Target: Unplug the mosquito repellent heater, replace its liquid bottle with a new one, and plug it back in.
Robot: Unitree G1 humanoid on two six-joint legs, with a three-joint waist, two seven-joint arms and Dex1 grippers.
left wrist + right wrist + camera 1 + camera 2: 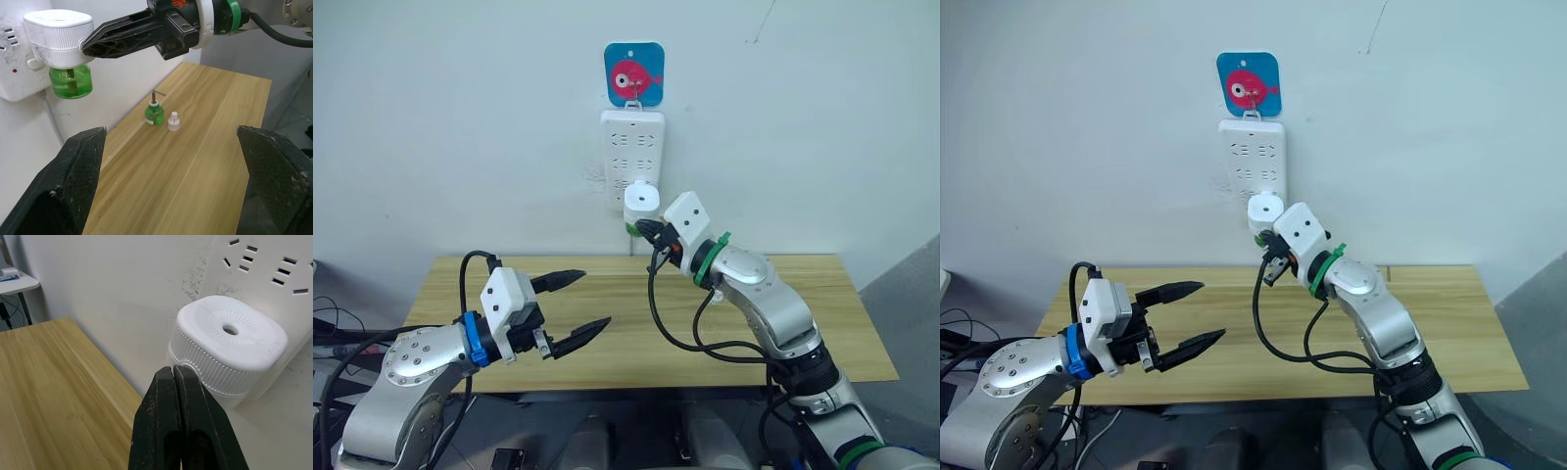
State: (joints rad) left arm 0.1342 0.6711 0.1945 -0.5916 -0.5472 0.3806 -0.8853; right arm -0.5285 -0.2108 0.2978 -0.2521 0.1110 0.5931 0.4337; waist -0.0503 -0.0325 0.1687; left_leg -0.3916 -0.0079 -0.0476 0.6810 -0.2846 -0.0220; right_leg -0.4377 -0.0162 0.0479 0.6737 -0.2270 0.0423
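The mosquito repellent heater is a white rounded unit plugged into the wall power strip, with a green liquid bottle screwed in under it. My right gripper is shut with nothing in it, its tips right beside the heater's lower rim. A second green bottle with a bare wick stands on the wooden table near the wall, and a small white cap stands beside it. My left gripper hangs open over the table's left part, well away from the heater.
A blue card with a red fish hangs above the power strip. A black cable loops from the right arm down over the table. The tabletop runs wide to both sides.
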